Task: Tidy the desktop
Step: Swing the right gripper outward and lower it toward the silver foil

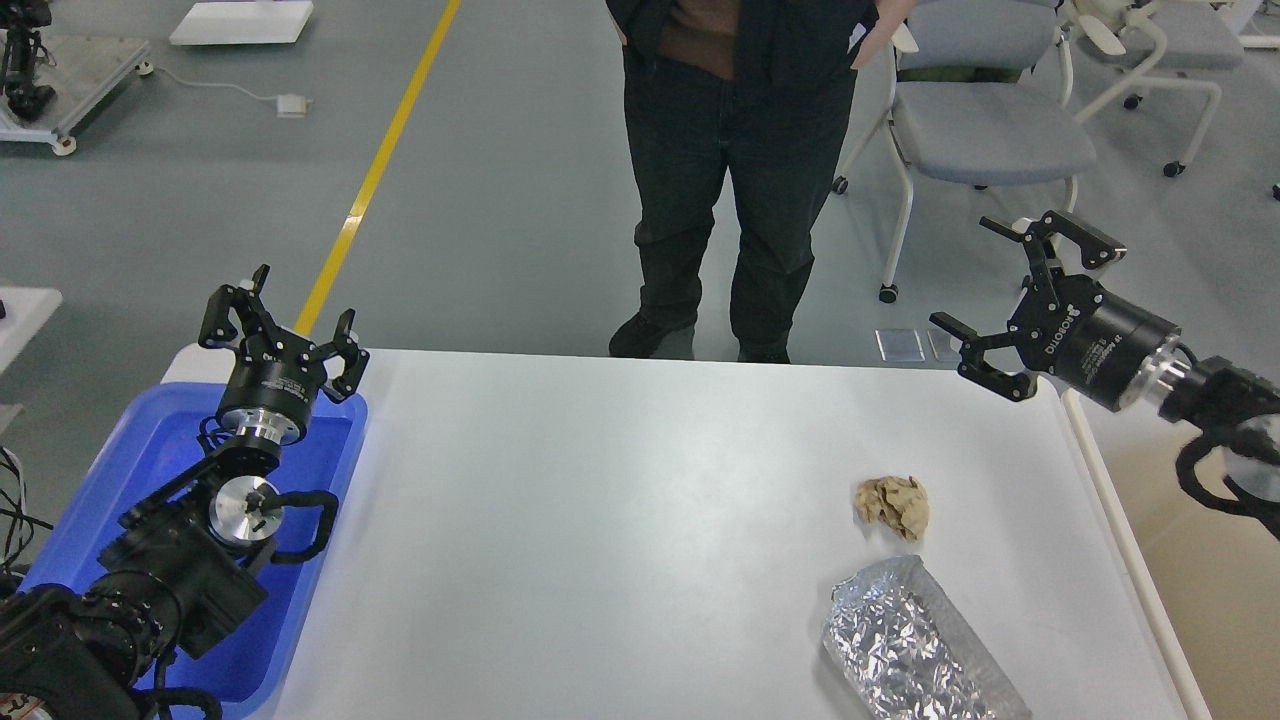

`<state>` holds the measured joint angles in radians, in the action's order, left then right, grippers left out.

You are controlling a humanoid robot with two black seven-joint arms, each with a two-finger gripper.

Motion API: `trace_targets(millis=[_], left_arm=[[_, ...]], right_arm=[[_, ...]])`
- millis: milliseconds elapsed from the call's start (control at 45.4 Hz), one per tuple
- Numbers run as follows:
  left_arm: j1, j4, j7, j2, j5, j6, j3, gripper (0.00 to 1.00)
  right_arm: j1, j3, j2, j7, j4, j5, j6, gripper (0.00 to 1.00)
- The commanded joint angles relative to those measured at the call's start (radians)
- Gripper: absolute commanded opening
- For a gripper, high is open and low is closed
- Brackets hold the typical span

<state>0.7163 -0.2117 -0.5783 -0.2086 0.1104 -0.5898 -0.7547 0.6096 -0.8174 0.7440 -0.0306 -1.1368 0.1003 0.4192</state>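
Observation:
The white desktop point(600, 500) fills the middle of the head view. A crumpled tan paper ball point(893, 505) lies on its right part. A crumpled silver foil bag point(915, 645) lies in front of the ball, near the front edge. My left gripper point(280, 325) is open and empty, raised over the far end of the blue tray point(80, 530) at the left. My right gripper point(1020, 300) is open and empty, raised above the far right corner of the desktop, well apart from the paper ball.
A beige-white bin point(1200, 560) stands just right of the desktop, under my right arm. A person in dark clothes point(740, 170) stands at the far edge. Grey chairs point(985, 130) stand behind on the right. A yellow floor line point(375, 170) runs at the back left.

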Motion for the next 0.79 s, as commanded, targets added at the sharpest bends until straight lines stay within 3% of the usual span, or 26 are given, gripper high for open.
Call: trace_targets(millis=[0,242,419,772], left_arm=[[0.0,0.0,0.0,0.0,0.0,-0.001,0.0,1.0],[0.0,-0.001,0.0,0.0,0.0,-0.001,0.0,1.0],[0.0,0.0,0.0,0.0,0.0,-0.001,0.0,1.0],[0.0,0.0,0.0,0.0,0.0,-0.001,0.0,1.0]], right_arm=[[-0.007,0.119,0.211,0.057,-0.133,0.111,0.052,1.0],[-0.005,0.219,0.328,0.168,-0.215,0.297,0.064,1.0],[-0.002,0.316,0.364,0.294,-0.236,0.47,0.052,1.0],[-0.005,0.36,0.339,0.333,-0.236,0.752,0.018,1.0]])
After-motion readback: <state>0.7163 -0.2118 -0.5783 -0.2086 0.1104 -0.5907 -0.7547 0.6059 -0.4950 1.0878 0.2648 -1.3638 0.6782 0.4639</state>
